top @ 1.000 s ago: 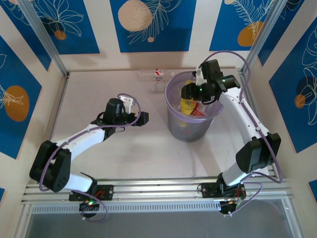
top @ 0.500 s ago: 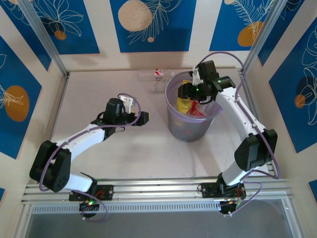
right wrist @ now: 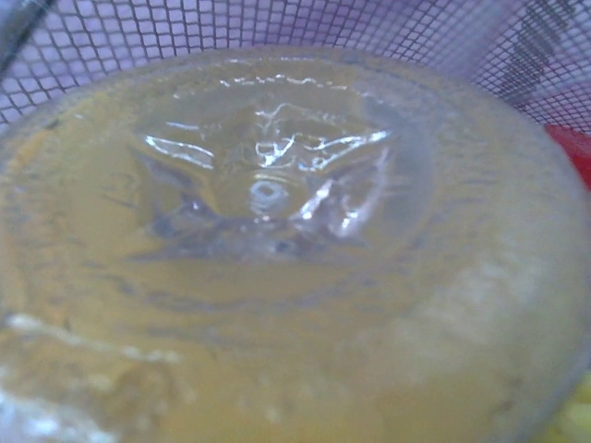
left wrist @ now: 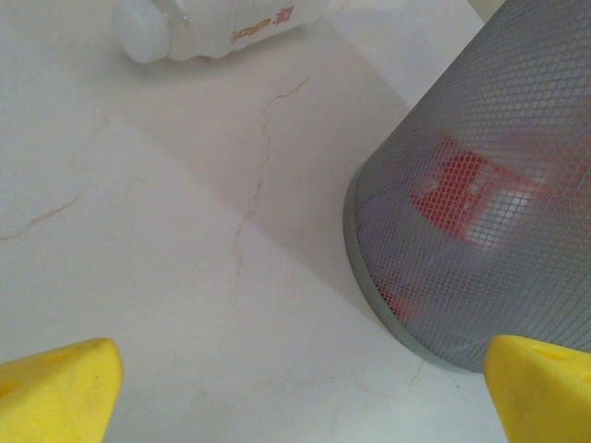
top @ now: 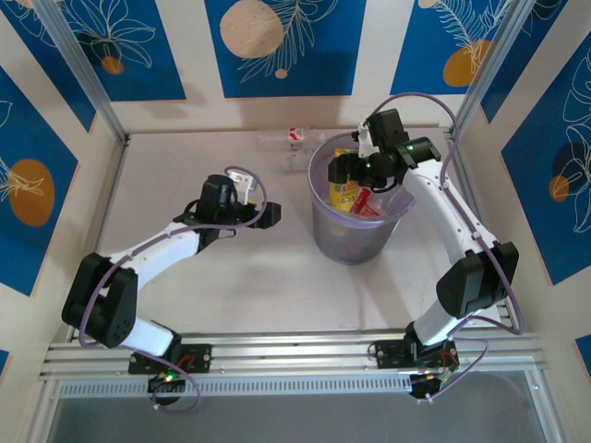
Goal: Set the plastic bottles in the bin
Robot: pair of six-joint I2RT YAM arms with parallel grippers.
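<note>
The lavender-grey mesh bin stands right of centre; its wall shows red labels inside. My right gripper hangs over the bin's far left rim, releasing the yellow bottle, whose base is pressed close to the right wrist camera and hides the fingers. A red-labelled bottle lies inside the bin. My left gripper is open well above the table left of the bin, its yellow fingertips wide apart with nothing between. A clear white-capped bottle lies on the table beyond it.
Two clear bottles lie on the table behind the bin's left side, one by the back wall and one nearer. Walls close the table on three sides. A metal rail runs along the near edge.
My right gripper has shifted slightly left over the bin with the yellow bottle. The left gripper has moved a little farther from the arm bases, toward the bottles.
</note>
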